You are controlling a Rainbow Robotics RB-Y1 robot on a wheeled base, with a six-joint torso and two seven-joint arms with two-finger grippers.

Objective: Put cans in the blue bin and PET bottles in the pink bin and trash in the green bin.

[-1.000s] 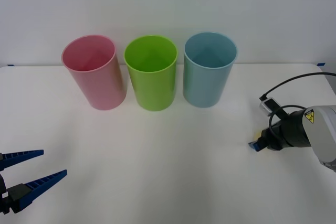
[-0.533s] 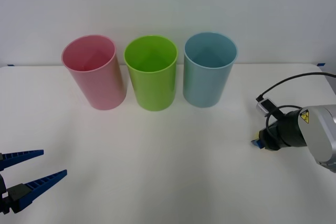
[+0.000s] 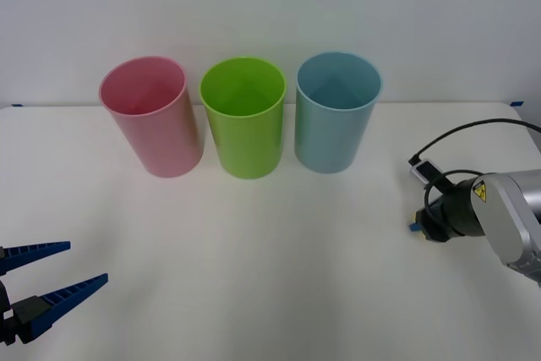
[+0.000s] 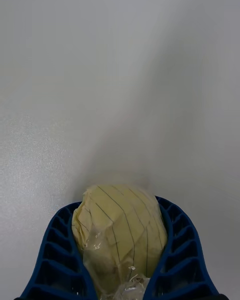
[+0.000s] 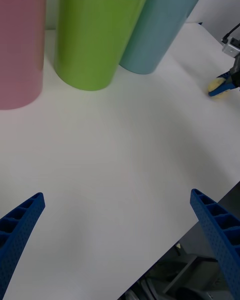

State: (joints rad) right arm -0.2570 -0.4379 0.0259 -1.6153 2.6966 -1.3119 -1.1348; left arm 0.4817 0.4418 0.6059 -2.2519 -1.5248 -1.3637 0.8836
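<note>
The pale yellow trash ball (image 4: 120,230) sits between my right gripper's (image 4: 120,245) blue fingers (image 4: 177,245), which are shut on it. That gripper (image 3: 414,228) hangs low over the table at the right, with only a blue tip showing past the wrist. From the left wrist, the trash (image 5: 216,84) shows small and far off in the right gripper (image 5: 220,89). At the back stand the pink bin (image 3: 152,116), the green bin (image 3: 245,117) and the blue bin (image 3: 336,112) in a row. My left gripper (image 3: 52,281) waits open at the front left corner.
The white table (image 3: 270,268) runs wide between the bins and both arms. A black cable (image 3: 473,133) loops over the right wrist. The table's front edge (image 5: 185,230) lies close to the left gripper's fingers.
My right gripper has turned slightly and shifted a little to the left, so less of its blue tip shows. The left arm and the bins have not moved.
</note>
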